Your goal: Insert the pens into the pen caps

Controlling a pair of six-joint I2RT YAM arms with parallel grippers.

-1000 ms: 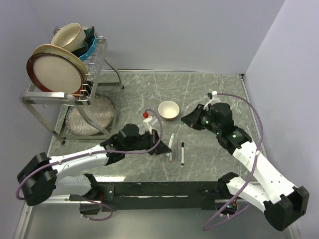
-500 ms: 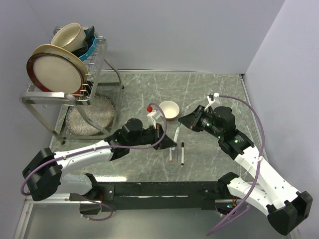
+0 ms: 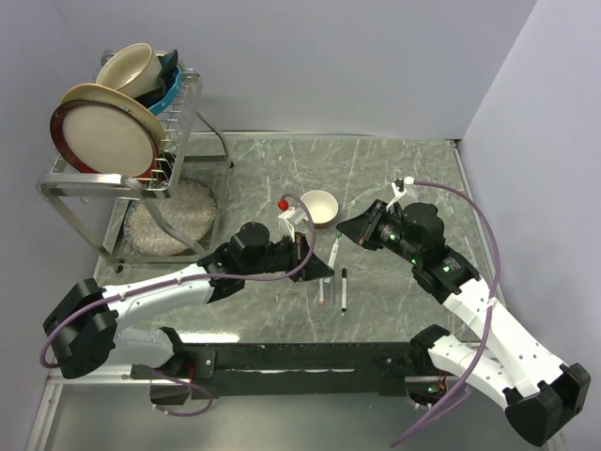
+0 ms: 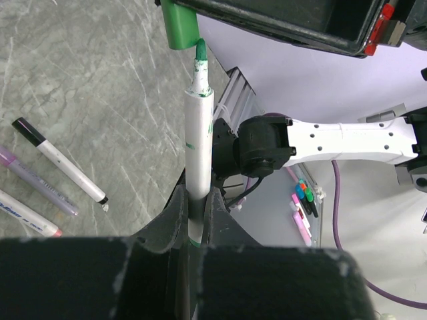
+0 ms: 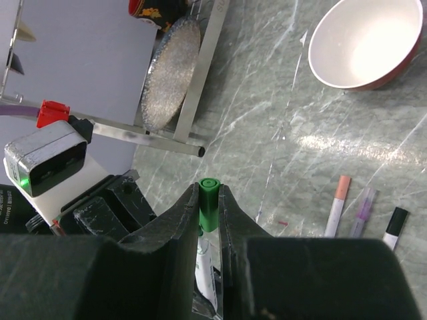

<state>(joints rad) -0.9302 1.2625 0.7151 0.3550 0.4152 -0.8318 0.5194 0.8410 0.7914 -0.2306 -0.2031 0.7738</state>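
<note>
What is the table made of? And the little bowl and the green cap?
The table looks like grey-green stone or a marble-look sheet, with pale veins and a soft shine. The bowl looks like glazed ceramic: glossy cream inside, reddish outside. The green cap looks like smooth moulded plastic, evenly coloured.

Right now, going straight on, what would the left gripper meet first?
The green pen in the left gripper would meet the green cap in the right gripper; they look nearly touching.
</note>
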